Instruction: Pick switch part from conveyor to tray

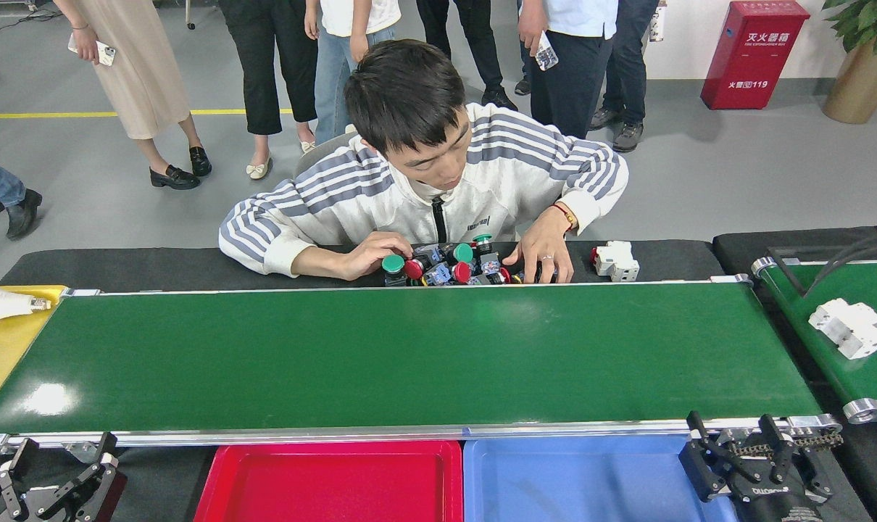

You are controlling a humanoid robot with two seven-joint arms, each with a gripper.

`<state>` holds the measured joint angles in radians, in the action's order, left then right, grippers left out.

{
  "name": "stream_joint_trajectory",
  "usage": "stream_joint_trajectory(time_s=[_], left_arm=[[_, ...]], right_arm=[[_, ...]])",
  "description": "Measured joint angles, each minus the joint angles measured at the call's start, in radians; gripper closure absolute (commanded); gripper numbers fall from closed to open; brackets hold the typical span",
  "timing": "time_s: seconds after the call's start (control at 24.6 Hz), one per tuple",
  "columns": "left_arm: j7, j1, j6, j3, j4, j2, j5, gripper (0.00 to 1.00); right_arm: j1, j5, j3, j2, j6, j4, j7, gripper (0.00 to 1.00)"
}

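— What's on your conveyor (409, 355) right now?

— A wide dark-green belt with silver rails, bare across its whole surface.

— And the switch parts (446, 267)?

— You'll see them heaped just beyond its far rail, red and green buttons. The red tray (330, 482) and blue tray (576, 478) sit side by side, touching, below the near rail.

One head view looks forward and down across the conveyor (409, 355) from its near side, well above it.
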<state>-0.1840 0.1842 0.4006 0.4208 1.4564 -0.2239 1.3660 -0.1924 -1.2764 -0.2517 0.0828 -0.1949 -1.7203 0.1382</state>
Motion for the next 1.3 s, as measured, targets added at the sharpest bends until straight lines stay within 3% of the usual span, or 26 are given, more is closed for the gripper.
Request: stream_joint_trajectory(time_s=[0.49, 0.85, 0.97, 1.18, 1.22, 1.3], left_arm=[[0.0, 0.008, 0.085, -0.013, -0.003, -0.028, -0.001, 0.0], [0.0, 0.009, 0.092, -0.017, -0.003, -0.029, 0.003, 0.0], [0.0, 0.006, 0.094, -0.018, -0.003, -0.031, 0.003, 0.0], [0.0, 0.001, 0.094, -0.019, -0.003, -0.031, 0.004, 0.0], [0.0, 0.001, 0.094, -0.019, -0.003, -0.031, 0.004, 0.0], [-0.001, -0.007, 0.094, -0.019, -0.003, -0.031, 0.005, 0.0]], right_arm=[[-0.004, -0.016, 0.006, 0.035, -0.017, 0.034, -0.009, 0.01], [0.137, -0.011, -0.002, 0.037, -0.005, 0.218, -0.02, 0.01], [0.18, -0.011, -0.003, 0.061, -0.004, 0.269, -0.02, 0.01], [0.297, -0.011, -0.003, 0.064, -0.004, 0.384, -0.02, 0.02], [0.32, -0.012, 0.0, 0.065, -0.004, 0.408, -0.021, 0.05], [0.361, -0.016, 0.011, 0.069, -0.004, 0.456, -0.024, 0.31]])
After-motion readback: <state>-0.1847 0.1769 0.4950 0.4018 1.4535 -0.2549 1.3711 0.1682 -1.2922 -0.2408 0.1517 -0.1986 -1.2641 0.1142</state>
